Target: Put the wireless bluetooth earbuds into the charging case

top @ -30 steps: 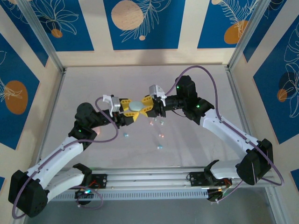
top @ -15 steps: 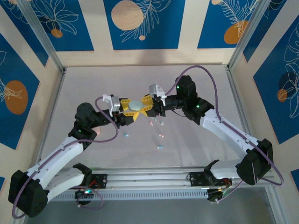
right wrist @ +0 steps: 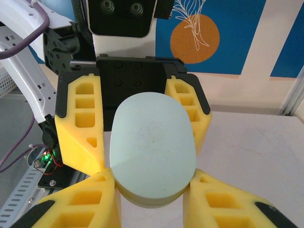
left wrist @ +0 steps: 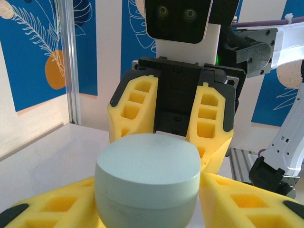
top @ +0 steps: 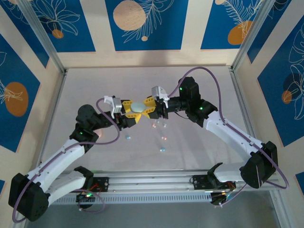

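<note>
Above the table's middle: pale mint-green oval plastic charging case (top: 137, 107), held clear of the pale grey tabletop (top: 95, 85), lid shut.
Left gripper (top: 129, 113): yellow fingers clamped on one end of the case.
Right gripper (top: 148, 110): clamped on the opposite end, facing the left.
Earbuds: tiny glossy pastel bead-like earbuds (top: 164, 138), loose on the tabletop below and just nearward of the case; none inside.
Step, as judged: opening the lid between two grips.
Risk: smooth rounded shell slipping from the fingers under opposed pull, then dropping among the buds and scattering them.
Risk: lid springing open suddenly, costing one grip.
</note>
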Tool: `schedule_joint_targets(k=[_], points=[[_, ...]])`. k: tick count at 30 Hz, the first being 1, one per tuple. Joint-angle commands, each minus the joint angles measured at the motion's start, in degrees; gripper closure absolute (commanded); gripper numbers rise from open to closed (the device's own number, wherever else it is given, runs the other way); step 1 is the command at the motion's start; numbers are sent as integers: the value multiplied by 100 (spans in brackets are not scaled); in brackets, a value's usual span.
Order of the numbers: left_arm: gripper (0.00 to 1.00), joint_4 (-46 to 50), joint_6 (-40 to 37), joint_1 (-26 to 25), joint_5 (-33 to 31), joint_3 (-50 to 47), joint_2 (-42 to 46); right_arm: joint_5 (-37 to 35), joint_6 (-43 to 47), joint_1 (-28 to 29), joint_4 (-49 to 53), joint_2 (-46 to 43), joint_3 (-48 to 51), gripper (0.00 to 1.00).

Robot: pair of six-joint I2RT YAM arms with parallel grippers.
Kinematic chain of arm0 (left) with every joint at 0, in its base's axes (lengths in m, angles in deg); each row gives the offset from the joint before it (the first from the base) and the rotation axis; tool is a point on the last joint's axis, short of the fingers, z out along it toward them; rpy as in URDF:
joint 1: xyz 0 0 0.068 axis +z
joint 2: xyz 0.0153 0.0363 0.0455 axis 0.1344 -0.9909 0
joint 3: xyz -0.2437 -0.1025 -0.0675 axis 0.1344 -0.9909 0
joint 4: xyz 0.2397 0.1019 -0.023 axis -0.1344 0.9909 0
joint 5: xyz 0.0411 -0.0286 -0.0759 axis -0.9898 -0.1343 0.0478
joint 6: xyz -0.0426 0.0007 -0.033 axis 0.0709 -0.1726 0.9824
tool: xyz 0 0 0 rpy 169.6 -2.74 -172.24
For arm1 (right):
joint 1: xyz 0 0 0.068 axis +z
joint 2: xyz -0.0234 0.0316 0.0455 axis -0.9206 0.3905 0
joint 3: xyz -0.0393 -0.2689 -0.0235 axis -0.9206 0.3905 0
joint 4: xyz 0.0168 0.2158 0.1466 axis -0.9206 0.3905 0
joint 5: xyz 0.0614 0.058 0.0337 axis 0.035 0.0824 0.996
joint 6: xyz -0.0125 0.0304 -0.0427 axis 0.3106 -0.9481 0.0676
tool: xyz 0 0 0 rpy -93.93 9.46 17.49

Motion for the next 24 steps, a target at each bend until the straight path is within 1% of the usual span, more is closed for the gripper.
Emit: schedule_joint_targets(k=[1, 4, 9, 10, 12, 16, 19, 24], points=[[50, -345, 68, -27, 63, 121, 25, -102, 130, 46, -4, -130, 90, 68], [54, -347, 65, -27, 66, 130, 17, -92, 166, 46, 9, -132, 90, 67], [65, -358, 61, -27, 103, 132, -17, -93, 167, 55, 21, -138, 90, 66], [66, -358, 48, -27, 112, 130, -25, -101, 142, 55, 21, -145, 90, 65], [69, -319, 18, -27, 138, 131, -22, -125, 49, 54, 25, -158, 68, 60], [71, -194, -85, -27, 160, 130, -4, -66, -300, 3, 10, -146, -6, 55], [72, -59, -188, -27, 170, 130, 16, -53, -753, -82, -90, -137, -61, 50], [72, 77, -299, -27, 213, 139, 27, 127, -1302, -225, -69, -14, -229, 46]])
